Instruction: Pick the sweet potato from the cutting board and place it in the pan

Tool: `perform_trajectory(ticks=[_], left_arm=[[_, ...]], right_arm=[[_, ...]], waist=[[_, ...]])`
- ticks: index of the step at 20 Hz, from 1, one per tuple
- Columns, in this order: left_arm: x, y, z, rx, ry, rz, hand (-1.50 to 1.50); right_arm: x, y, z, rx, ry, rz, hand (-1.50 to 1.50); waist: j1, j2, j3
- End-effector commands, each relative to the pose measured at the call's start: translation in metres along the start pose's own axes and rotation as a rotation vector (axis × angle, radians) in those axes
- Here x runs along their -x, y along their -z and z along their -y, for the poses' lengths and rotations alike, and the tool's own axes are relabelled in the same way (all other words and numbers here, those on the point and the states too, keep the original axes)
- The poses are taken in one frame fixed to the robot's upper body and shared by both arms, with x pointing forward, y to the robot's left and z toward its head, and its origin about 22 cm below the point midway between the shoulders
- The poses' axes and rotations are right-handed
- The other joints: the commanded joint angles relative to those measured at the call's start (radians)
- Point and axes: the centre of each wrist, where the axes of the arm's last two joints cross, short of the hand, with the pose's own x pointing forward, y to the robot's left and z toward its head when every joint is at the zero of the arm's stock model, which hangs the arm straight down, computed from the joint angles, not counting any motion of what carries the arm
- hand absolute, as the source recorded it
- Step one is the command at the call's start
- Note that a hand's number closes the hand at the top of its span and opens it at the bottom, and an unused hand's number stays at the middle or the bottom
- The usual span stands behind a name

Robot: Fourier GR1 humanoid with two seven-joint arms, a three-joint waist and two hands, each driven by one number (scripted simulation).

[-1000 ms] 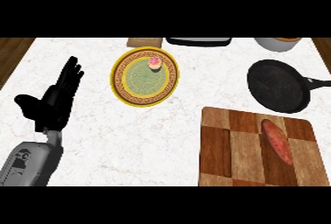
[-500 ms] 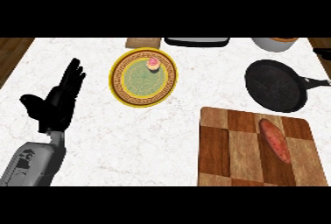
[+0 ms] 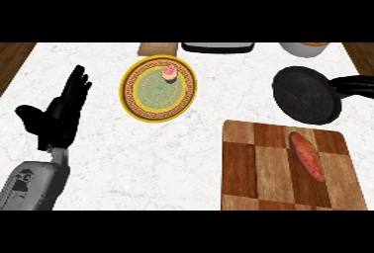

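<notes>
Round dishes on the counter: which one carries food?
The yellow-rimmed green plate, holding a small pink cupcake; the black pan is empty.

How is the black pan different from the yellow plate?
The pan is plain black with a handle sticking out to the right; the plate has a yellow patterned rim, a green middle and no handle. The pan holds nothing, while the plate carries a small pink-topped cupcake. Both are round and sit on the white counter.
</notes>
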Motion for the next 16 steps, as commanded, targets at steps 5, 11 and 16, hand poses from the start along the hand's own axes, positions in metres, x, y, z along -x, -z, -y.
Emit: perform_trajectory(ticks=[5,11,16], left_arm=[[0.009,-0.009,0.007,0.001,-0.019,0.005,0.00],[0.014,-0.008,0.000,0.002,0.006,-0.003,0.00],[0.011,-0.014,-0.006,0.000,0.004,-0.002,0.00]], right_arm=[[0.013,0.009,0.000,-0.102,0.110,0.045,-1.50],[0.035,0.026,-0.020,-0.171,0.057,-0.047,-1.50],[0.045,0.037,-0.061,-0.243,0.065,-0.014,-1.50]], waist=[[-0.003,-0.002,-0.001],[0.002,0.000,0.000],[-0.003,-0.002,0.000]])
